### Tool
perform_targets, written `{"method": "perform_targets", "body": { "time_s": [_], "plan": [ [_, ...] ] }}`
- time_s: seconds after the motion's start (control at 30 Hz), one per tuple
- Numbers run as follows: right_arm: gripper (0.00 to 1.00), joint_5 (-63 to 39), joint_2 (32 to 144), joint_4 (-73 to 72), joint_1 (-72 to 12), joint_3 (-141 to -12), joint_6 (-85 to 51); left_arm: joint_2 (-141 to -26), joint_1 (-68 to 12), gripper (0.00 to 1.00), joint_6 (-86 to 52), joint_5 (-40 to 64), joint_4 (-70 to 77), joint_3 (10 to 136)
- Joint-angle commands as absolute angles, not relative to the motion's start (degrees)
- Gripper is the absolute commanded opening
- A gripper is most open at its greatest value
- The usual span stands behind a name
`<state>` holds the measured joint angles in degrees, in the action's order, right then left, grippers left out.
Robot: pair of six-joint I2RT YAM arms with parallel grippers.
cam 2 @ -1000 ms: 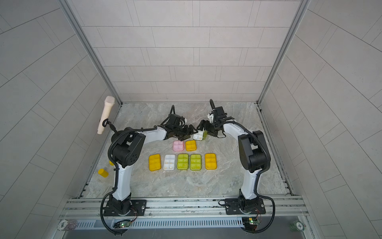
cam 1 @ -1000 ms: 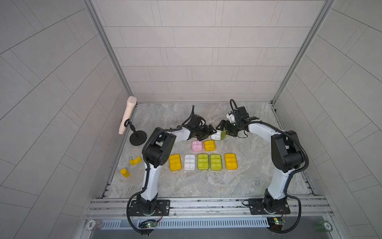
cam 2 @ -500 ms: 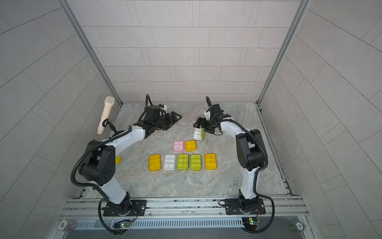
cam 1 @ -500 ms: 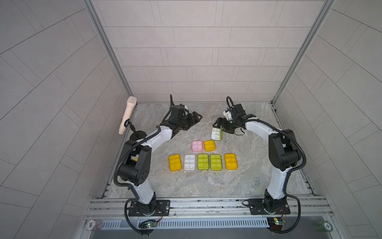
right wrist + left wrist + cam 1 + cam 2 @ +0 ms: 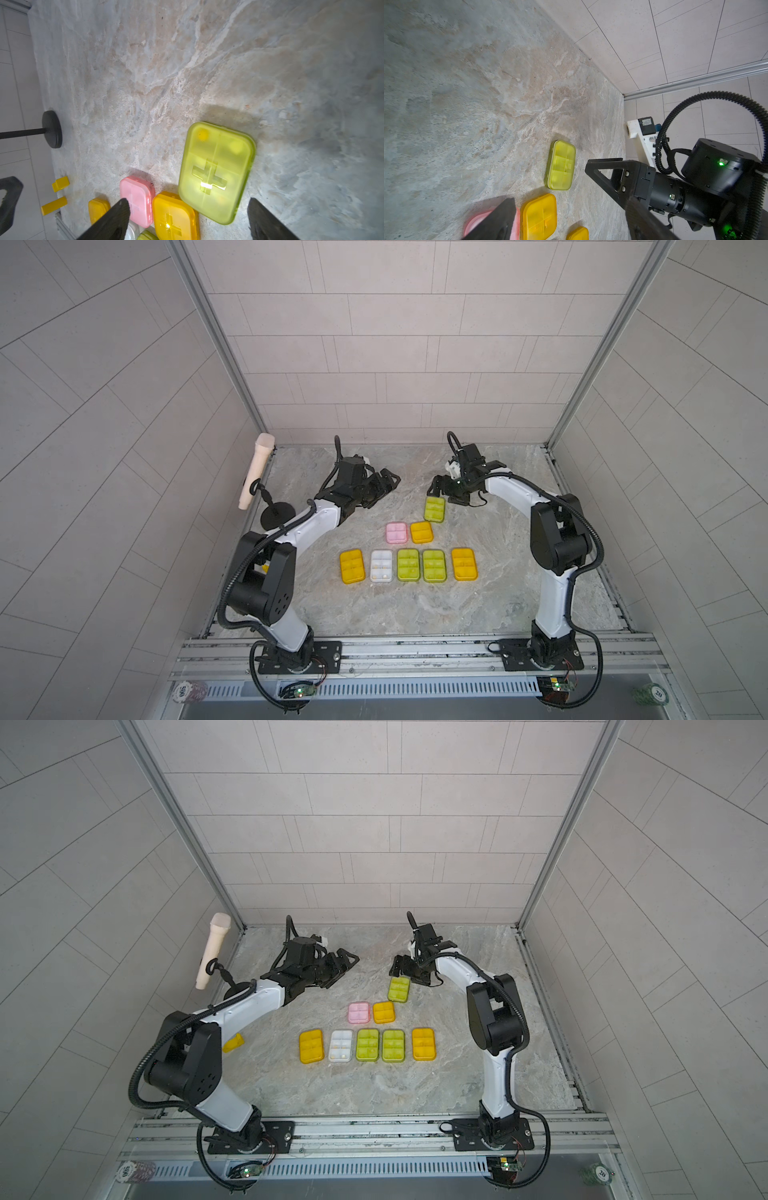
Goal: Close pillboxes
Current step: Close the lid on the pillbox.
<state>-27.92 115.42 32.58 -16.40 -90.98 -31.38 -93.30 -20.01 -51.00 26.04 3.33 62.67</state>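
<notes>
— Marbled stone tabletop (image 5: pixel 415 614) inside tiled walls, two arms bent over it. What's the right gripper (image 5: pixel 444 494) doing?
— Its jaws stand wide apart with nothing between them. A yellow-green pillbox (image 5: pixel 216 172) lies flat on the stone just below and ahead of its fingertips (image 5: pixel 112 220), lid down, untouched as far as I can see
— And the left gripper (image 5: pixel 384 488)?
— Spread too, and empty, held above the table. That same box is well apart from it, across a bare stretch of stone
— The other boxes?
— A pink pillbox (image 5: pixel 396 532) and an orange pillbox (image 5: pixel 422 532) sit side by side just past the yellow-green one from the right gripper, the orange one close to it. Farther on from both grippers is a row of five pillboxes (image 5: pixel 408 565): orange, clear, two yellow-green, orange. The coloured lids look shut; the clear one I can't tell from here
— Anything else near the left gripper?
— A microphone (image 5: pixel 256 470) on a black stand (image 5: pixel 274 517), well apart from it on its outer side, by the wall
</notes>
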Motion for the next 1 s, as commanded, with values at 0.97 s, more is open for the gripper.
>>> {"method": "perform_targets", "body": {
  "time_s": [0.97],
  "plan": [
    [0.89,-11.89,125.03,46.08,-19.45,-98.04,-24.05,-93.67,-20.2,0.88,-51.94,27.8,4.63,62.74]
  ]
}}
